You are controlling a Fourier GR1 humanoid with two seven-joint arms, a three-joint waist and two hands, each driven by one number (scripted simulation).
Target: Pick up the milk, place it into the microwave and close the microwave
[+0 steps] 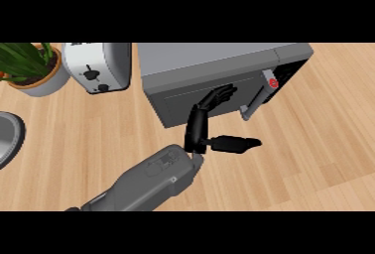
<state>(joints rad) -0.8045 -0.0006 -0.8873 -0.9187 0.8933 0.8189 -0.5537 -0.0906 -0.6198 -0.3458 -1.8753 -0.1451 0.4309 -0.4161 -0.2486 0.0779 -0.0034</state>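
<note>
microwave (pixel 212 69): one, door (pixel 209 101) shut
milk (pixel 274 83): not in view
hand (pixel 212 106): one in view, fingers straight, flat on the door front
toaster (pixel 97 67): one
potted plant (pixel 33 67): one

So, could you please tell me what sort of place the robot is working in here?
Most likely a home kitchen counter. A grey microwave stands on the wooden countertop, with a white toaster beside it and a potted plant at the far left.
</note>
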